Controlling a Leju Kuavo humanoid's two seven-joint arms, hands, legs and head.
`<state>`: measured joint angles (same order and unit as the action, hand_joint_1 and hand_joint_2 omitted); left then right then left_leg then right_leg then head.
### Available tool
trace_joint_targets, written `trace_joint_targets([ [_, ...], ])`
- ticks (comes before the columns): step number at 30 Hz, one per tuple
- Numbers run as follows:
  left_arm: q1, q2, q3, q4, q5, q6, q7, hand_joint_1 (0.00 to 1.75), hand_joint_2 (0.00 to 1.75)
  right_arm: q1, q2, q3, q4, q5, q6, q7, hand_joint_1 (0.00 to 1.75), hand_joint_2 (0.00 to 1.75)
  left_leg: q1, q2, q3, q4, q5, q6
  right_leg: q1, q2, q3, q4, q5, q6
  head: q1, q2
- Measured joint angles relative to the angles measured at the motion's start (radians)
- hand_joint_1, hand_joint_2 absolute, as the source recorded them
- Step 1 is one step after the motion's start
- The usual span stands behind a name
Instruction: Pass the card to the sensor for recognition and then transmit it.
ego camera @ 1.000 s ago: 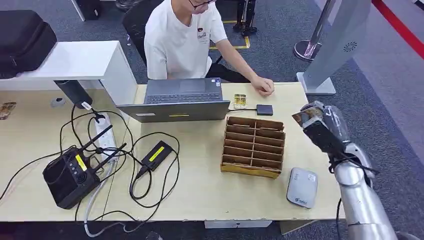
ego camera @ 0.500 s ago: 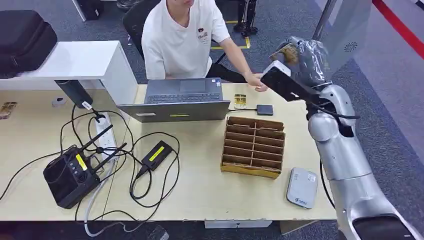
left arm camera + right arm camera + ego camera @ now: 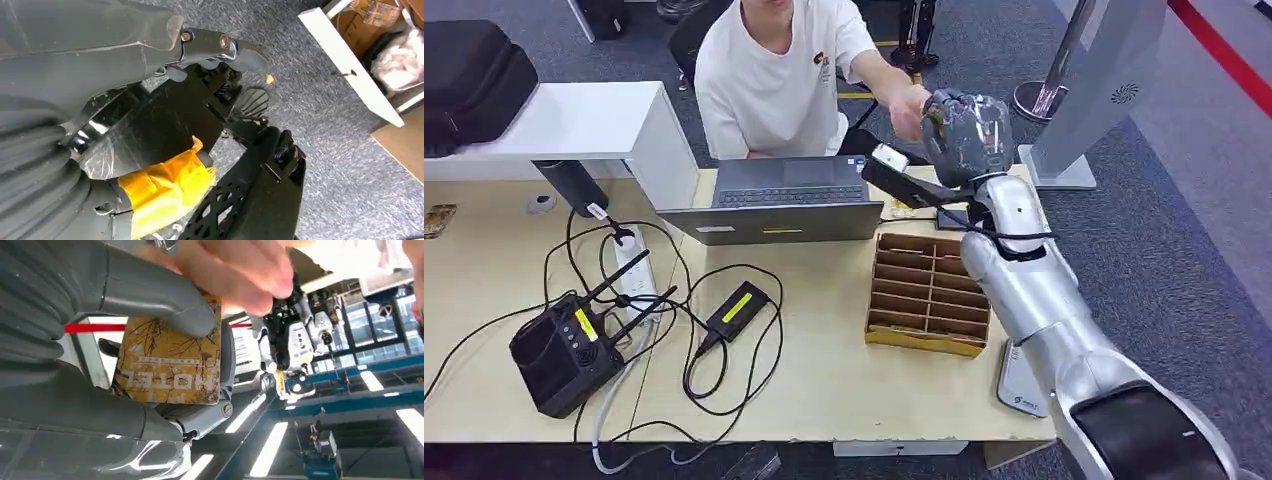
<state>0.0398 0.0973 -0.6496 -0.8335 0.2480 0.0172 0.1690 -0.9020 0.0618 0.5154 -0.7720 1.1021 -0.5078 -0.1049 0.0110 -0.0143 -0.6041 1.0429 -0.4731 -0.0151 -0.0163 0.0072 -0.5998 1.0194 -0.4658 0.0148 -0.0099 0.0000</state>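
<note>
1. Card (image 3: 170,362): gold-brown, printed "HOTEL", patterned face. Location: in the right hand (image 3: 964,130), raised at upper centre-right of the head view, above the far edge of the bench (image 3: 824,380). In the right wrist view it lies pinned between the thick grey thumb (image 3: 165,300) and the fingers beneath it.

2. Right hand: fingers closed on the card, pinching it flat. Arm stretched up and forward from the lower right of the frame.

3. Person's hand (image 3: 911,105): reaching in beside the right hand at upper centre; in the right wrist view its fingertips (image 3: 240,277) sit at the card's free edge, seemingly touching.

4. Left hand (image 3: 150,130): hanging over grey carpet; nothing seen in it; whether its fingers are spread or curled cannot be told.

5. Sensor, by judgement: the grey pad (image 3: 1022,385) at lower right of the bench, partly behind the arm.

6. Step in hand, by judgement: the transmit stage, card offered to the seated person.

7. Next move calls for: holding steady until the person has hold, then easing the thumb off so the card slides free without bending.

8. Surroundings: laptop (image 3: 779,200), wooden slotted tray (image 3: 929,290), black radio unit (image 3: 559,355) with cables.
</note>
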Motion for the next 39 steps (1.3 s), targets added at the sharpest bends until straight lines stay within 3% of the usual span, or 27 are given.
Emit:
trace_joint_targets([
  [8, -0.005, -0.005, 0.008, 0.021, -0.009, -0.023, 0.003, 0.00, 1.75, -0.003, 0.022, 0.005, 0.099, 0.000, -0.010, -0.013, 0.00, 1.75, 0.000, 0.000, 0.000, 0.000, 0.000, 0.000, 0.000, 0.000, 0.000, 0.000, 0.000, 0.000, 0.000, 0.000],
  [19, 0.008, -0.006, 0.024, 0.026, -0.032, -0.005, 0.003, 0.00, 1.75, 0.022, 0.026, 0.000, 0.108, -0.083, 0.004, -0.079, 0.00, 1.75, 0.000, 0.000, 0.000, 0.000, 0.000, 0.000, 0.000, 0.000, -0.001, 0.000, 0.000, 0.000, 0.000, 0.000],
  [20, 0.012, -0.006, 0.027, 0.026, -0.033, -0.002, 0.003, 0.00, 1.75, 0.033, 0.026, -0.008, 0.094, -0.108, 0.005, -0.095, 0.00, 0.00, 0.000, 0.000, 0.000, 0.000, 0.000, 0.000, 0.000, 0.000, -0.001, 0.000, 0.000, 0.000, 0.000, 0.000],
  [25, 0.043, -0.008, 0.042, 0.025, -0.035, 0.016, -0.006, 0.00, 1.75, 0.099, 0.008, -0.036, -0.019, -0.178, 0.031, -0.134, 0.00, 0.00, 0.000, 0.000, 0.000, 0.000, 0.000, 0.000, 0.000, 0.000, -0.001, -0.001, 0.000, 0.000, 0.000, 0.000],
  [26, 0.049, -0.008, 0.043, 0.022, -0.035, 0.023, -0.006, 0.00, 1.75, 0.112, 0.002, -0.041, -0.048, -0.188, 0.036, -0.138, 0.00, 1.75, 0.000, 0.000, 0.000, 0.000, 0.000, 0.000, 0.000, 0.001, -0.001, -0.001, 0.000, 0.000, 0.000, 0.000],
  [39, 0.133, -0.002, 0.089, -0.038, -0.028, 0.057, -0.016, 0.00, 1.75, 0.344, -0.093, -0.080, -0.512, -0.307, 0.097, -0.204, 0.00, 1.75, 0.000, 0.000, 0.000, 0.000, -0.001, 0.000, 0.000, 0.000, -0.001, -0.001, 0.000, 0.000, 0.000, 0.000],
])
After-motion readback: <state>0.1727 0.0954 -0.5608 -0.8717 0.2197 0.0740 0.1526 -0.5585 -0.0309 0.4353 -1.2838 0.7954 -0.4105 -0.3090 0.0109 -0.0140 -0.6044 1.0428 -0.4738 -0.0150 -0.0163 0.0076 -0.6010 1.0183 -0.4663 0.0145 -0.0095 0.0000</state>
